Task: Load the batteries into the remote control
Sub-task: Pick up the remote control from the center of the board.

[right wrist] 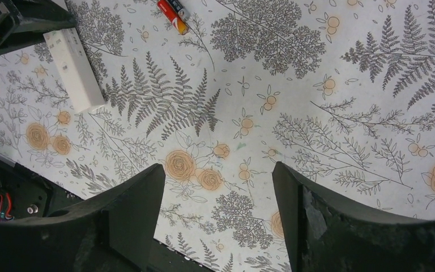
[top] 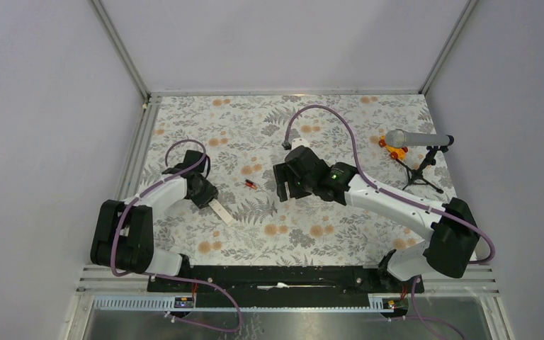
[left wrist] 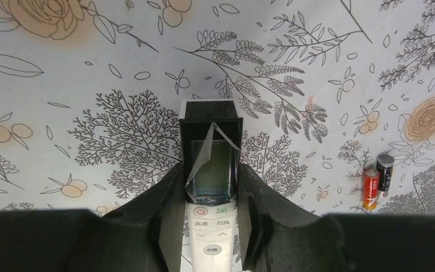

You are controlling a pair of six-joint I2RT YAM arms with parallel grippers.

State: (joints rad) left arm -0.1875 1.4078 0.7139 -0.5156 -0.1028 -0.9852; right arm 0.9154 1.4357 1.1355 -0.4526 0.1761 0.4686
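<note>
Left tool [left wrist: 210, 171] clasps the remote control [left wrist: 210, 192]; batteries [left wrist: 376, 181] lie nearby.

The left arm [top: 163, 193] and right arm [top: 397, 204] share white link shells and chunky black joint housings. A purple cable [top: 326, 113] loops along each, running down to a black base rail [top: 276, 278]. A small green light [top: 335, 173] glows at the right wrist (the right gripper [right wrist: 216, 167] has matte black, scuffed fingers).
</note>
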